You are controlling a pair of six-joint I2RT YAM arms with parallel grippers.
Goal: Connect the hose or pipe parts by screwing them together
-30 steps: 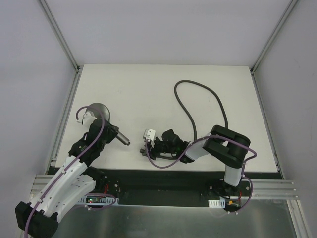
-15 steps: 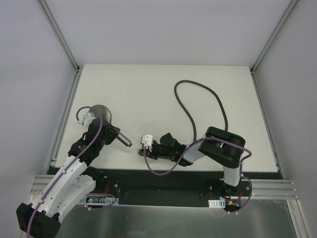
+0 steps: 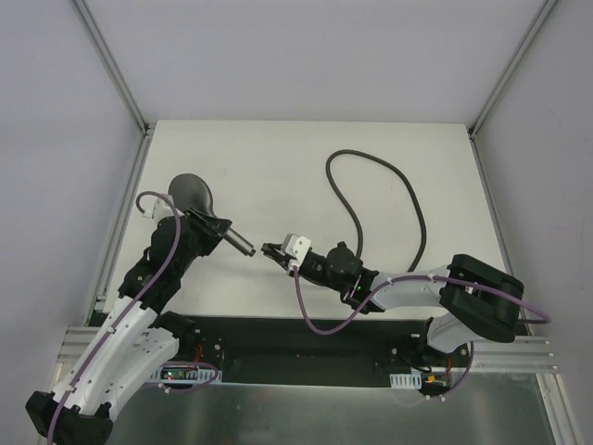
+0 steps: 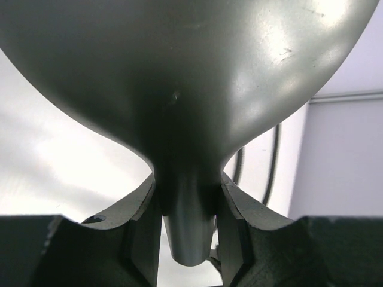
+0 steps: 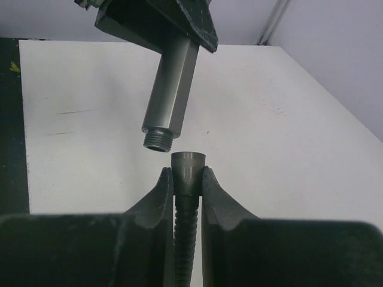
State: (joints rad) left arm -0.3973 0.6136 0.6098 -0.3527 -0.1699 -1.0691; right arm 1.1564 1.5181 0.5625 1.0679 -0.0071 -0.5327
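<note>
Seen from above, my two arms reach in over a white counter point(image 3: 278, 158) and face each other near its front middle.

My left hand point(image 3: 209, 231) is pinched on a dark grey shower head point(image 3: 193, 192), gripping it on the straight handle point(image 3: 232, 240) just below the round face. The shower head is lifted off the counter, with its face toward the far left and its handle pointing right toward my other hand. In the left wrist view the fingers point(image 4: 141, 234) press against both sides of the handle, and the back of the head fills the upper frame.

My right hand point(image 3: 272, 251) is pinched on one end of a long thin dark grey hose point(image 3: 352, 152). The rest of the hose loops across the right side of the counter. In the right wrist view the small end fitting point(image 5: 188, 168) sticks out just past my fingertips. The threaded end point(image 5: 157, 141) of the handle hangs very near it, slightly to the left. A small gap separates them.
</note>
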